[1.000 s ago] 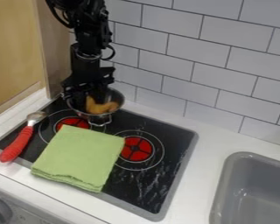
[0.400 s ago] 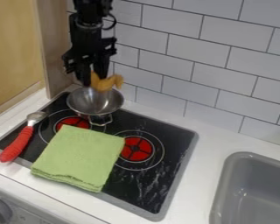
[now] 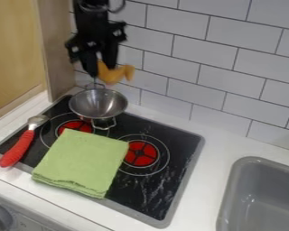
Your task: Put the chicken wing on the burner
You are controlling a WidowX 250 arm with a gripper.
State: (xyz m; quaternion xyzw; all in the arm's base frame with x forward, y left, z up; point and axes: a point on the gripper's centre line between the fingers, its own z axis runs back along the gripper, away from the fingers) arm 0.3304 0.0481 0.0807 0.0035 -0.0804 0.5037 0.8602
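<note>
Wing up, not on a burner yet. My gripper is over the back edge of the metal pot, fingers clamped on the chicken wing near one end, rest of it sticking out toward the tiled wall. End grip probably just what the pot's round mouth allowed; may let the wing swivel. Held above the rim, so it should clear the metal going sideways.

Target, my guess: the red burner in the middle of the cooktop, the only one fully usable. The other burner is partly under the folded green cloth, pot right behind it. Cloth corner reaches the chosen burner's edge, so I'd aim for its centre or the sink side, else the wing could land half on fabric.

Edges: tiles close behind the gripper, wooden panel beside it, so go forward and away from both. Pot's front wire handle could snag on a low pass. Red-handled spoon is off past the cloth, out of the route. Sink well apart.
</note>
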